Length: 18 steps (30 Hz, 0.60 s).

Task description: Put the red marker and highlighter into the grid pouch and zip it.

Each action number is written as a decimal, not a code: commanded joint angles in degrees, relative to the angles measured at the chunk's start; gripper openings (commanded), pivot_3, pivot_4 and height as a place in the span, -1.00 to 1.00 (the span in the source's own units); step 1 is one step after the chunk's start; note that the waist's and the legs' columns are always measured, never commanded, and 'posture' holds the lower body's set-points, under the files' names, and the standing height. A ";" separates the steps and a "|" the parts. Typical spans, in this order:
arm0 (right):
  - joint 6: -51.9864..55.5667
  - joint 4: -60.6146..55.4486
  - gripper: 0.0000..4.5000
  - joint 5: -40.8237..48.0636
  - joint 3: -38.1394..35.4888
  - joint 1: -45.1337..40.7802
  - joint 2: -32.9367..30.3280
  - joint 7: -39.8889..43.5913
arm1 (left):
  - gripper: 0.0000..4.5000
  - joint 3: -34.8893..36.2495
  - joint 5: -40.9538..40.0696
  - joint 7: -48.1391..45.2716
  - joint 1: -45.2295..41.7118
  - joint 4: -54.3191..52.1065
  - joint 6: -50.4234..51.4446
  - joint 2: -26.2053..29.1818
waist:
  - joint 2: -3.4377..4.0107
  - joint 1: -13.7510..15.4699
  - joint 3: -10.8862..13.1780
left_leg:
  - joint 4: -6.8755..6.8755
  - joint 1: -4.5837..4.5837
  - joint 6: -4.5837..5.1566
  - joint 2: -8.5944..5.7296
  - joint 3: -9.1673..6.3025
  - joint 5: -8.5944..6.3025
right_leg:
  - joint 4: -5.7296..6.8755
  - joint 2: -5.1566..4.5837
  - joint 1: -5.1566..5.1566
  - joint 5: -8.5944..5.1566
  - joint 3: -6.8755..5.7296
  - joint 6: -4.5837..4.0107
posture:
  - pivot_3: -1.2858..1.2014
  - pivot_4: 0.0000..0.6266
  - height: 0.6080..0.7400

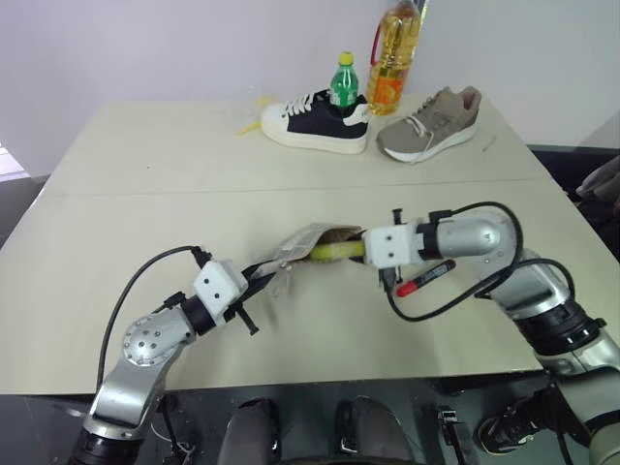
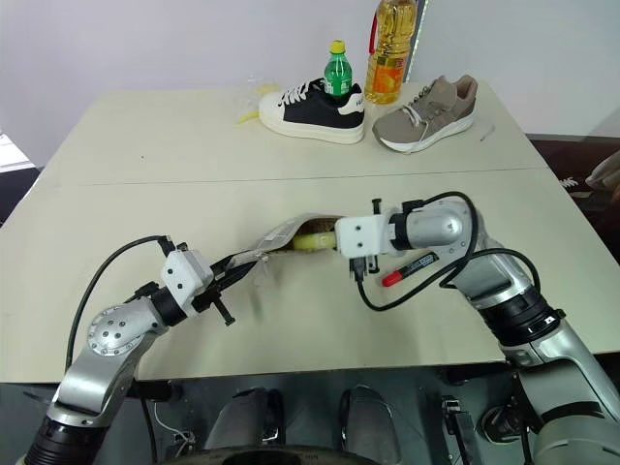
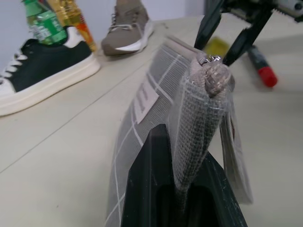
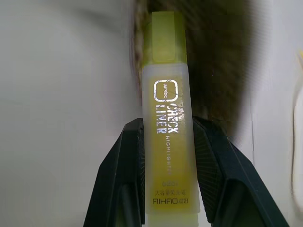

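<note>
I am feeding the highlighter [image 4: 168, 118], clamped in my right gripper [image 1: 360, 254], into the grid pouch [image 3: 161, 99] my left gripper [image 3: 182, 189] is pinching closed on; red marker [image 1: 426, 277] lying on the worktop [image 1: 145, 174]; risk: tip snagging the mouth's edge.

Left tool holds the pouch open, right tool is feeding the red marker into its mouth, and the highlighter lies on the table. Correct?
Not quite: the two pens are swapped. The right tool grips the highlighter at the pouch mouth, as the right wrist view shows; the marker lies on the table. The left tool does hold the pouch.
</note>
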 commanded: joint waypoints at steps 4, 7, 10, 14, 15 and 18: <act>-5.78 -2.36 -0.62 -3.30 1.66 -3.51 3.76 -0.27 | -1.00 1.20 -6.50 -4.17 -1.73 -3.97 5.05 2.44 | -0.01 0.09 0.00 | 0.02 0.01 -0.02 0.00 -0.01 0.01 | 0.00 0.00 0.02 0.00 0.00 0.00 | 0.03 -0.52 0.42; -4.75 -1.27 0.03 -2.78 -0.16 -4.13 4.35 -0.13 | -1.00 1.93 -7.10 -4.22 -2.24 -3.93 5.73 2.71 | -0.02 0.15 0.00 | 0.04 0.00 -0.02 -0.01 -0.02 0.01 | 0.00 -0.01 0.04 0.00 0.00 0.00 | 0.03 -0.52 0.42; -2.67 -1.08 0.71 0.01 -4.00 -4.83 4.28 -0.72 | -1.00 2.77 -6.61 -3.72 -2.61 -2.56 4.76 2.43 | -0.03 0.15 0.01 | 0.07 0.00 -0.02 -0.02 -0.02 0.02 | 0.00 -0.01 0.05 0.00 0.00 0.00 | 0.03 -0.52 0.42; 4.90 -1.84 0.97 7.22 -10.71 -4.23 3.52 0.27 | -1.00 2.98 -5.82 -3.21 -3.20 -0.95 3.48 1.70 | -0.03 0.13 0.01 | 0.07 0.01 -0.03 -0.02 -0.03 0.02 | 0.01 0.00 0.06 0.01 0.00 -0.01 | 0.03 -0.52 0.42; 8.75 -2.21 0.97 10.34 -13.37 -3.77 3.07 0.88 | -1.00 2.91 -5.29 -2.93 -3.44 -0.35 2.86 1.35 | -0.03 0.22 0.01 | 0.07 0.01 -0.03 -0.02 -0.03 0.02 | 0.01 0.00 0.07 0.01 0.00 -0.01 | 0.03 -0.52 0.42; 18.48 -2.63 0.97 17.82 -19.78 -1.35 -0.04 3.40 | -1.00 2.56 -3.02 -1.87 -4.16 2.11 0.10 0.31 | -0.03 0.52 0.01 | 0.11 0.01 -0.02 -0.02 -0.06 0.01 | 0.00 -0.01 0.12 0.01 -0.01 -0.01 | 0.03 -0.52 0.42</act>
